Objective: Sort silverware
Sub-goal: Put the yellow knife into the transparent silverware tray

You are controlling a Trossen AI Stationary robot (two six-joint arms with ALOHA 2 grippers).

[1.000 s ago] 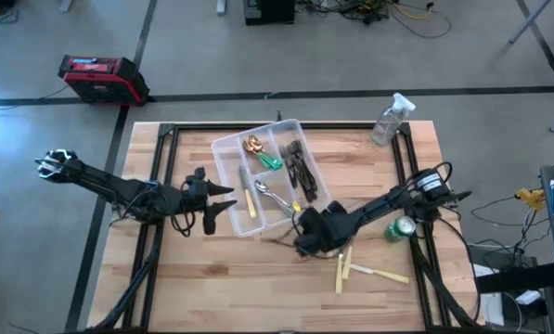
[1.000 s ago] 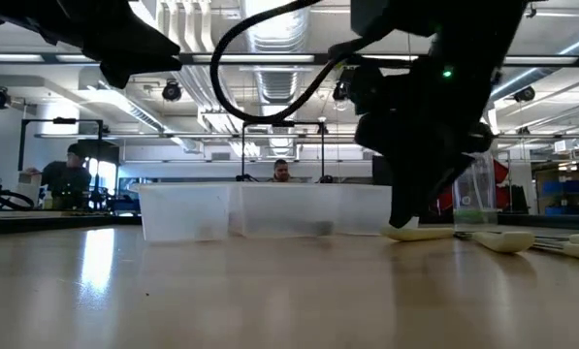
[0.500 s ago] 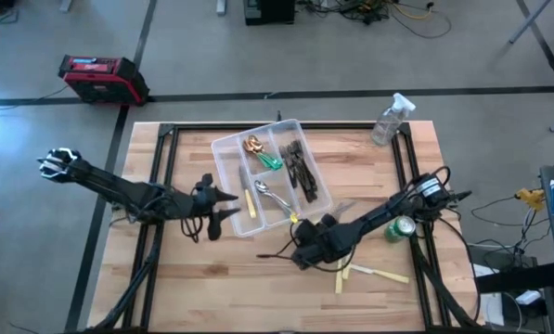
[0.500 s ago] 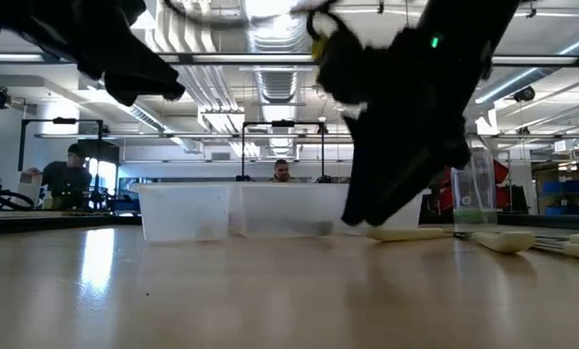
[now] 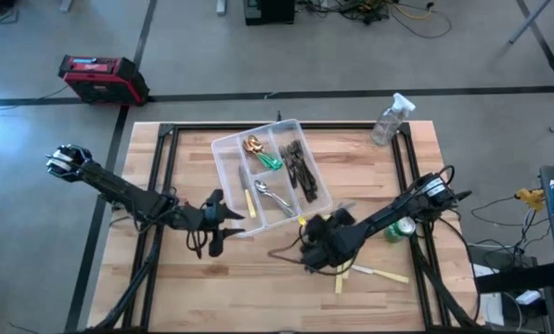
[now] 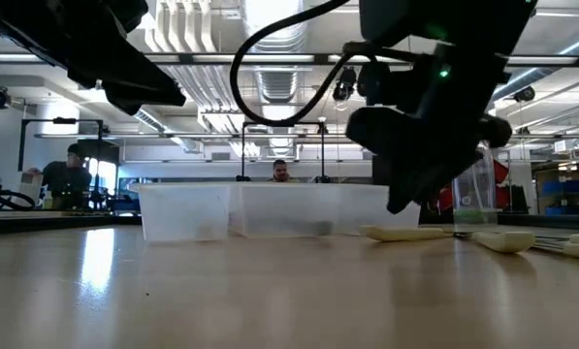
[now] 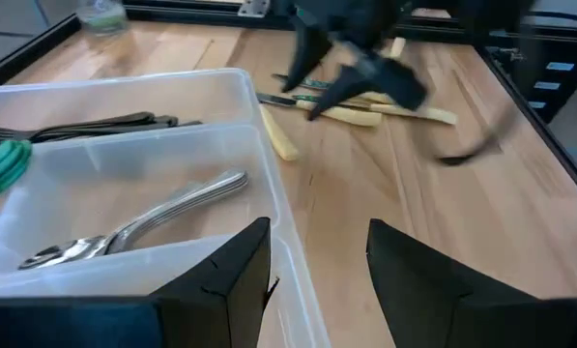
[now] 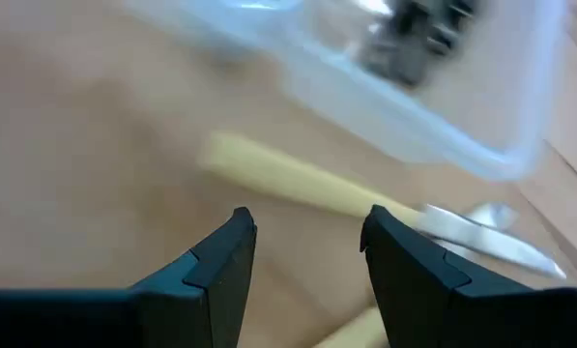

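Note:
A clear divided tray (image 5: 223, 155) holds dark forks (image 5: 300, 167), a silver spoon (image 7: 138, 227), gold and green pieces (image 5: 261, 151) and a cream-handled knife (image 5: 251, 199). More cream-handled knives (image 5: 379, 274) lie on the table right of the tray's near corner; one (image 8: 298, 179) lies just beyond my right gripper's fingers. My right gripper (image 5: 314, 252) hangs open above the table there, touching nothing. My left gripper (image 5: 217, 221) is open at the tray's near left corner (image 7: 259, 184), also touching nothing.
A green can (image 5: 402, 227) stands by the right arm, and a clear spray bottle (image 5: 391, 119) stands at the far right corner. The near left part of the wooden table (image 5: 221, 297) is bare. People sit in the room behind the table (image 6: 68, 174).
My left gripper has sunk and moved toward the table's near edge, nearing the tray's near left corner. My right gripper has shifted a little toward the near edge and rolled its wrist, staying open above the loose knives.

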